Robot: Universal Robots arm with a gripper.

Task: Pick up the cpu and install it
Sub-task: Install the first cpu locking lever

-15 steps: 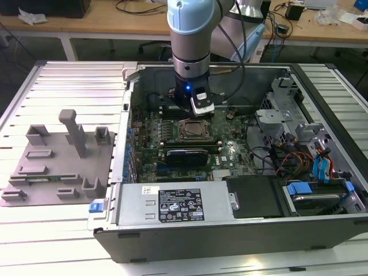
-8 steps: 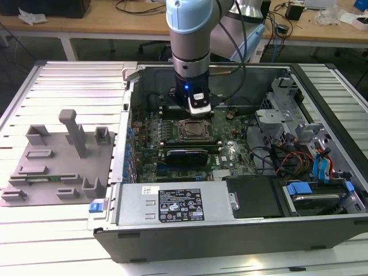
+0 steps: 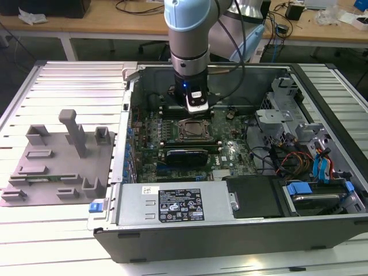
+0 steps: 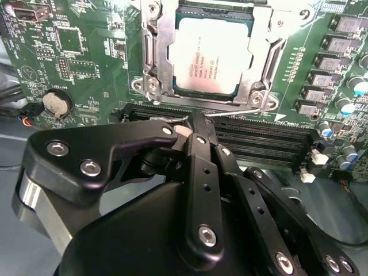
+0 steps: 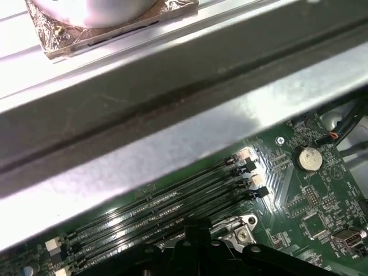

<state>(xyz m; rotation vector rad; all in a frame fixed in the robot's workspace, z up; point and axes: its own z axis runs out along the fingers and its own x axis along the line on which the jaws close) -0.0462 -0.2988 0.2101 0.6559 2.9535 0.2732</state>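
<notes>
Lying just beyond pincer (image 4: 187, 125): cpu (image 4: 211, 56)

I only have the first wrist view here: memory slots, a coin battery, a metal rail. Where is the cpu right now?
Observer: In the second wrist view the cpu lies flat in the socket, pale top up.
Operator: Is the gripper holding anything?
Observer: The gripper is shut, its tips at the thin lever wire along the socket's edge. Whether it pinches the wire I cannot tell.
Operator: And the grey fixture plate?
Observer: In the exterior view the fixture plate lies outside the computer case, on the exterior view's left.
</notes>
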